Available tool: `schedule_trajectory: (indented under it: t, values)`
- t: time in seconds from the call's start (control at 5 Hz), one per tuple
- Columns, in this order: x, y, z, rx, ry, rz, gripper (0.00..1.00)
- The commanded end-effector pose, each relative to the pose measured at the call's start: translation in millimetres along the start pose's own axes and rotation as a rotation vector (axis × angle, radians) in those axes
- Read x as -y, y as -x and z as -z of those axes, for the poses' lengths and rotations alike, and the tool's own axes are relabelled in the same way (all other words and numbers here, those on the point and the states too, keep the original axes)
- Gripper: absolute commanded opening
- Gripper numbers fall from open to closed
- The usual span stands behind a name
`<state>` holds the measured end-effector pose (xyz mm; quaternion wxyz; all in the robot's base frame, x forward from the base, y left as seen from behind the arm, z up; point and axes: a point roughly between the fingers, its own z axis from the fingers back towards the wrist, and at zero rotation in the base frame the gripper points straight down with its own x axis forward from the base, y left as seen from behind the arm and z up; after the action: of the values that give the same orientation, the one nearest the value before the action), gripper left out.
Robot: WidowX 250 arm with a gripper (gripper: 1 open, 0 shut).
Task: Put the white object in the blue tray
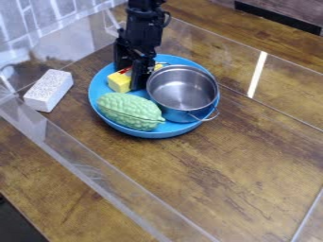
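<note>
The gripper (131,70) points straight down over the far left part of the blue tray (177,129). Its black fingers stand wide apart and hold nothing. The fingertips are low, at the level of the yellow block (119,81), which lies in the tray just beside them; whether a finger touches the block I cannot tell. A little red shows on the block next to the fingers.

To the right of the gripper, a shiny steel pot (183,92) stands in the tray, and its right side reaches over the tray's rim. On the near side of the tray lies a green bumpy object (131,112), which looks like a vegetable, touching or almost touching the pot.

The white object (48,90) is not in the tray. It lies on the wooden table (240,180), to the left of the tray and apart from its rim, with its long side running from near to far. A low transparent wall (94,170) runs along the table on the near side.
</note>
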<state>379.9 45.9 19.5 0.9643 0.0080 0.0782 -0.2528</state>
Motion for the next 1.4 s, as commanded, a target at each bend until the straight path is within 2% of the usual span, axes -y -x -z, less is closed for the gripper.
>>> schedule_trajectory:
  t: [0.0,1.2]
  values:
    - [7,-1.2,8.5,-0.026,0.022,-0.009,1.00]
    - [8,9.0,14.6,-0.062,0.076,-0.047,1.00]
